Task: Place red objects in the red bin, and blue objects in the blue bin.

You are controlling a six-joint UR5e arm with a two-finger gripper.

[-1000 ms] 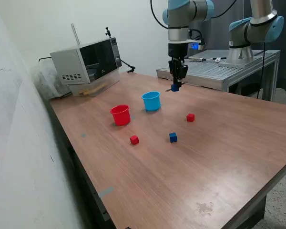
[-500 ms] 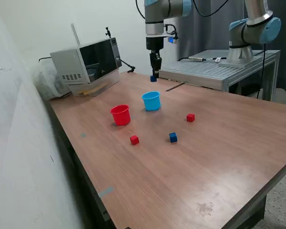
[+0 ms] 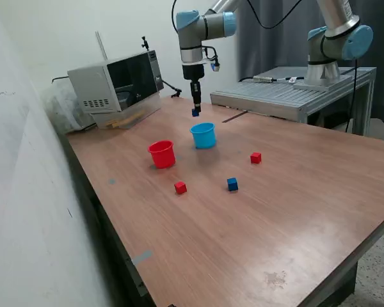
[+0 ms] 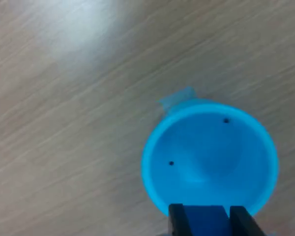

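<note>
My gripper [image 3: 196,111] hangs above and just behind the light blue bin [image 3: 203,135], shut on a dark blue cube [image 3: 196,112]. The wrist view looks down into the blue bin [image 4: 209,157], which is empty, with the held blue cube [image 4: 205,219] between the black fingers [image 4: 177,223] over its rim. The red bin [image 3: 162,154] stands on the table toward the exterior view's left of the blue one. Two red cubes [image 3: 180,187] [image 3: 256,157] and a second blue cube [image 3: 232,184] lie loose on the wooden table.
A microwave-like grey box [image 3: 115,82] sits at the table's back corner. A metal bench [image 3: 294,96] carrying the base of my arm [image 3: 336,45] stands behind the table. A white wall runs along the exterior view's left.
The arm has swung toward the exterior view's left with the blue cube, from behind the blue bin's right side to a spot over its back rim.
</note>
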